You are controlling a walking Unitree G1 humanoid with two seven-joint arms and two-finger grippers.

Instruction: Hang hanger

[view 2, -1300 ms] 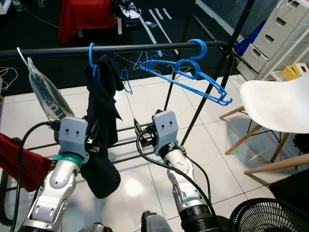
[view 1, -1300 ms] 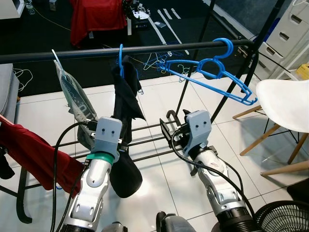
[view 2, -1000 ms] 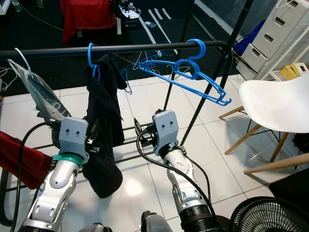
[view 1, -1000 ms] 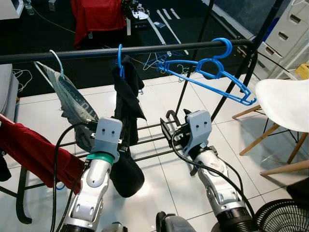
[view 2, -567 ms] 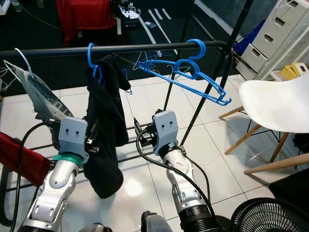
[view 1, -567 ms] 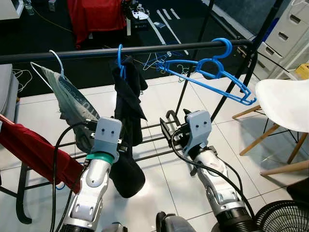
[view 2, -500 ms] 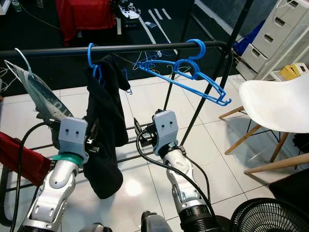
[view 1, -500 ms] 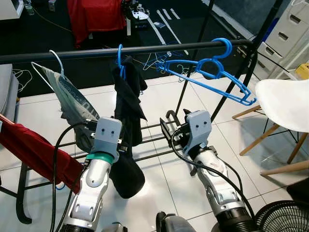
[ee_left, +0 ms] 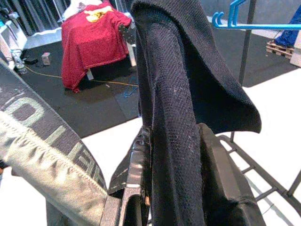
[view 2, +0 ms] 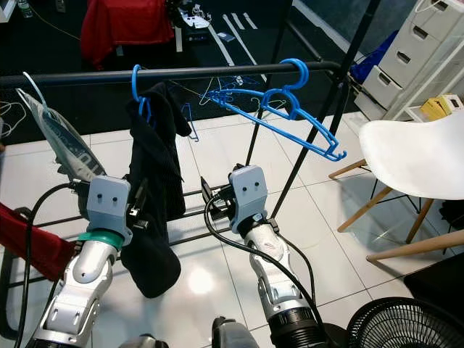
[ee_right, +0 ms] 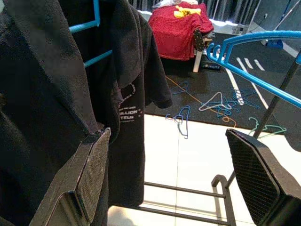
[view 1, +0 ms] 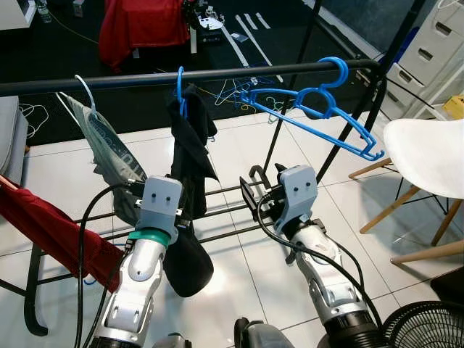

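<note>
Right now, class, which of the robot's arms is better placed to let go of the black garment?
The left. The left gripper is shut on the black garment, which hangs from a blue hanger on the rail. The right gripper is open, holding nothing.

A glossy white tiled floor (view 1: 239, 156) is met at 12 o'clock by black carpet (view 1: 65, 54). A white chair (view 1: 428, 156) on wooden legs is seen at 3 o'clock, white drawers (view 1: 444, 36) at 2 o'clock, a black fan (view 1: 428, 326) at 5 o'clock.
</note>
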